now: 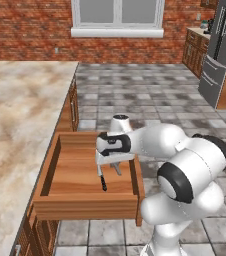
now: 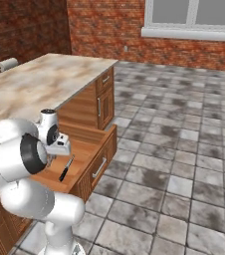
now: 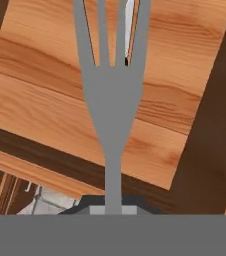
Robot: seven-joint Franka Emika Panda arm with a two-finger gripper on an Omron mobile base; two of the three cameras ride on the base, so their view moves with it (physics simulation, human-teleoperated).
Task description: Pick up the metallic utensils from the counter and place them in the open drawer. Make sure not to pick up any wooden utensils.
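White arm bent at elbow, forearm reaching across low, wrist turned down — hand pointing downward. Gripper (image 1: 110, 169) hangs below wrist, jaws closed tight — fork (image 3: 112, 95) clamped by handle between fingertips, tines pointing away.

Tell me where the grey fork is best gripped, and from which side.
The slim straight handle, approached from the handle end and pinched across its narrow width. In the hand view the fork is held just so: the shut gripper clamps the handle. The wider head, with its gapped tines, offers a poorer hold and points away over the open drawer.
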